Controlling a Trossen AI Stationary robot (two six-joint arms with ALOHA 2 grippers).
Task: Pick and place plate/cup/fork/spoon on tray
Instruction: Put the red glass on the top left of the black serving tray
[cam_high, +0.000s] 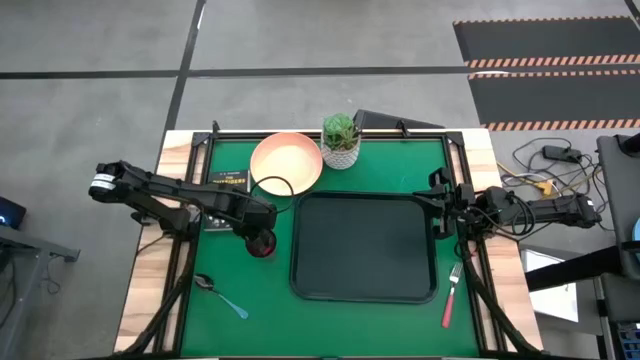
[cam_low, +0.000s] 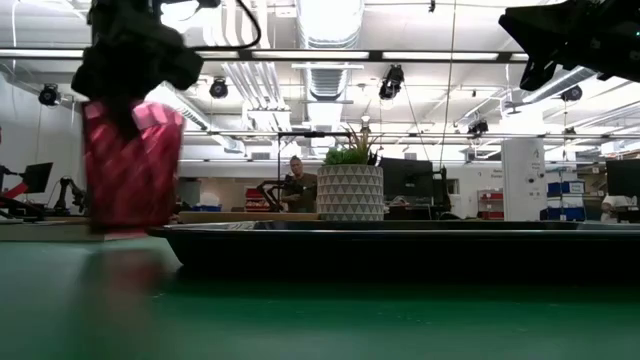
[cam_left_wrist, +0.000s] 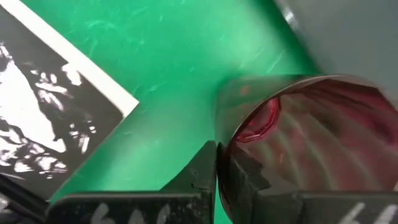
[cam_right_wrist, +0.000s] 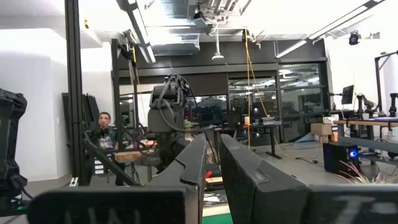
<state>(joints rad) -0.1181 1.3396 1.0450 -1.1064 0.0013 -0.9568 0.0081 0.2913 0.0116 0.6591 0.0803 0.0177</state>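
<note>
Here we list, largest first:
Tray: middle of the table, bare.
Plate: near the far edge.
Left fingers: we see them clamped on the cup's rim.
Right fingers: almost closed, empty, above the tray's right rim.
Cup: just beside the tray's left rim.

text can be read on the book's cover.

Potted plant, black book
</note>
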